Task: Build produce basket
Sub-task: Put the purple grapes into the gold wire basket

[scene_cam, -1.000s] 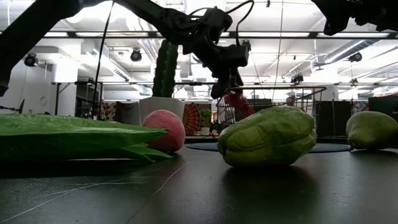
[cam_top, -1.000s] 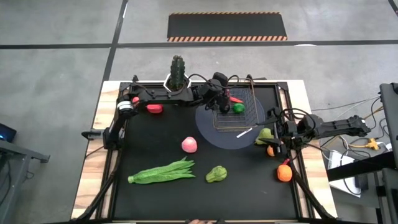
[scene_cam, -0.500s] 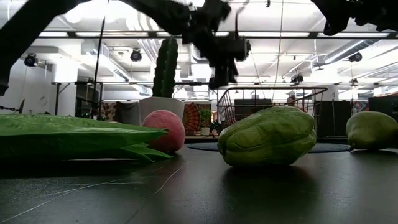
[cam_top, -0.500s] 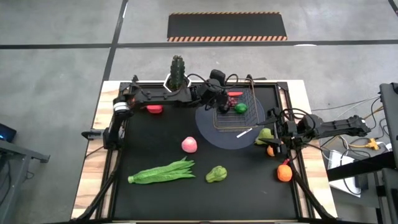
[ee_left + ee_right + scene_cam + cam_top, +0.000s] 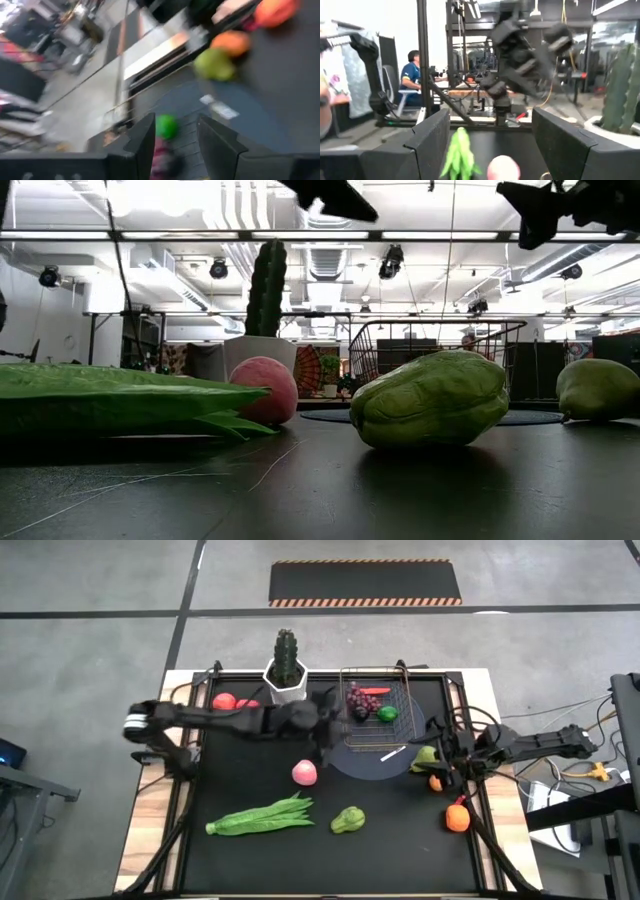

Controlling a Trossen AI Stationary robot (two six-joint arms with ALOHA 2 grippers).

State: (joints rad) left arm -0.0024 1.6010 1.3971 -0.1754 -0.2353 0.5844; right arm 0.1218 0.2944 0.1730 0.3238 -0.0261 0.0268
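We find the wire basket [image 5: 375, 718] standing on the round grey plate [image 5: 350, 758] at the far side of the table, already holding purple grapes [image 5: 357, 700], a lime [image 5: 386, 714] and a red piece we cannot identify.

The left gripper [image 5: 322, 732] hangs above the mat just beside the basket's left edge; the left wrist view shows its fingers [image 5: 145, 137] narrowly parted with nothing between them.

The right gripper [image 5: 437, 748] waits at the table's right edge, its fingers wide apart and empty in the right wrist view.

The relation that governs the next pick, in our judgement: the pink peach [image 5: 304, 773] lies near the left gripper, toward the table's front and slightly left, nearer that arm than the right. The long green beans [image 5: 262, 817] lie further forward, long axis running left to right. The green pear [image 5: 427, 755] and an orange [image 5: 457, 817] sit close to the right gripper.

The high view best shows the basket's contents; the low view shows only a wrinkled green fruit [image 5: 430, 399], the peach and the beans in the foreground, with the cactus [image 5: 266, 288] behind.
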